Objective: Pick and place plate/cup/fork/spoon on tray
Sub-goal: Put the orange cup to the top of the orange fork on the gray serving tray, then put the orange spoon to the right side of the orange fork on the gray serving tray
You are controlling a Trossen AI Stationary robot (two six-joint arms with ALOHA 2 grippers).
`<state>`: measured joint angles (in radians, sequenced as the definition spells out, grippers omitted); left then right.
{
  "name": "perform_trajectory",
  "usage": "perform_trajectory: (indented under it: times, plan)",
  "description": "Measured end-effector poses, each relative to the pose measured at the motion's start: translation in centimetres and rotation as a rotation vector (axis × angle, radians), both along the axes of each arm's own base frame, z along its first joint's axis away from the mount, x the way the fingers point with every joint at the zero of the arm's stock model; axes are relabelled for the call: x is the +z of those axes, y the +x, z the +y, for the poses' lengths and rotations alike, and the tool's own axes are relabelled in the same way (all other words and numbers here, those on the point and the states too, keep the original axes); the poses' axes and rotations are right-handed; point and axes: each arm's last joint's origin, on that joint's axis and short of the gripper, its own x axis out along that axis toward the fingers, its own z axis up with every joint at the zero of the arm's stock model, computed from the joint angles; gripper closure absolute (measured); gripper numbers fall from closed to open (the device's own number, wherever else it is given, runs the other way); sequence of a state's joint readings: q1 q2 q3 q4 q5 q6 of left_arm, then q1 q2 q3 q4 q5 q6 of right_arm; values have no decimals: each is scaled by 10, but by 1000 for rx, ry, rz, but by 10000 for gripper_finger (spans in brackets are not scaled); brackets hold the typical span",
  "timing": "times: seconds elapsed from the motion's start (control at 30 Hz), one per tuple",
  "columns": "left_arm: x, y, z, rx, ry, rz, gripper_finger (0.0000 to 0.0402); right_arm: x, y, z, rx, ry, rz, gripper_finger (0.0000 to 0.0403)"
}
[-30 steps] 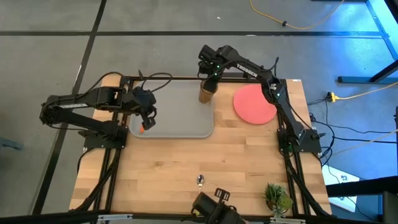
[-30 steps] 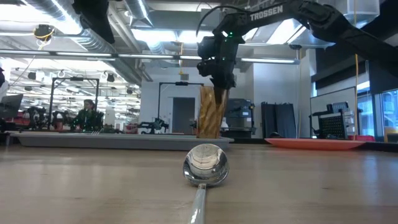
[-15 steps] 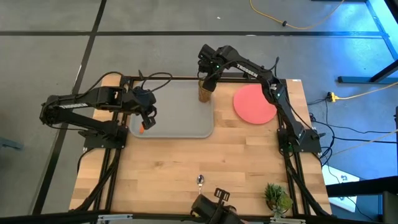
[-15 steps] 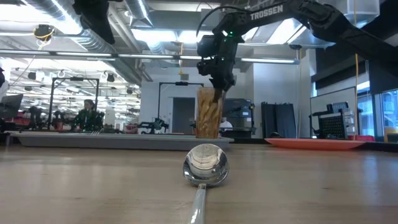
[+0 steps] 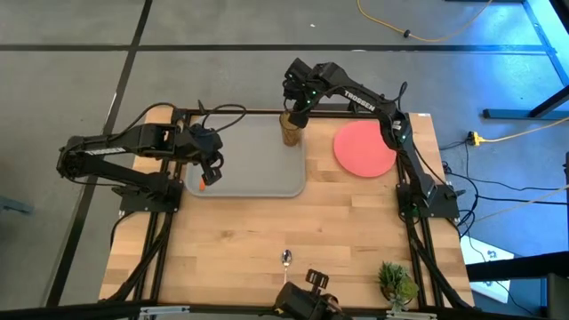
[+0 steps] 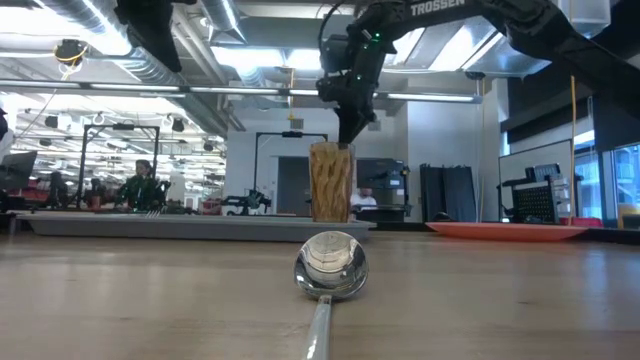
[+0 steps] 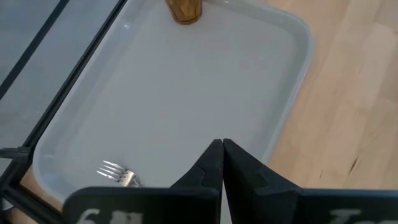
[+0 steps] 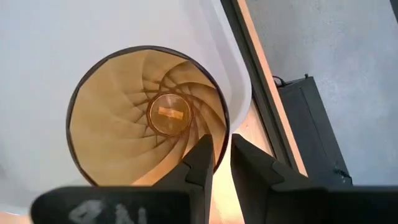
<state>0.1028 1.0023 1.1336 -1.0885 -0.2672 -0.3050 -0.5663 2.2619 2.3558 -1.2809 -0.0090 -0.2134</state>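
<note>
Tableware and two dark robot arms share a wooden table (image 5: 267,231) that we see from above. Our right gripper (image 5: 297,105) hangs directly over the cup (image 5: 291,131), which stands upright in the far right corner of the grey tray (image 5: 258,169). In the right wrist view the two fingers (image 8: 200,158) are slightly parted, with a narrow gap above the cup's rim, and they hold nothing. In the low view the gripper's tip (image 6: 347,130) sits just above the cup (image 6: 331,181). Our left gripper (image 5: 210,169) hovers over the tray's left side, its fingers (image 7: 211,165) pressed together and empty. The fork (image 7: 118,173) lies on the tray near the left gripper. The coral-red plate (image 5: 364,148) rests on the table just right of the tray. The spoon (image 5: 286,259) lies on the table near the front edge, well apart from the tray
</note>
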Motion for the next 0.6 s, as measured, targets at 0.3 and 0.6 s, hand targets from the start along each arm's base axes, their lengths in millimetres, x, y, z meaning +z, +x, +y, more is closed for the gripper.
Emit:
perform_trajectory:
  times: [0.3,0.6]
  plan:
    - [0,0,0,0,0,0,401,1,-1,1,3,5,10,344]
    - [0,0,0,0,0,0,401,27,-11,8,5,-32,-48,344]
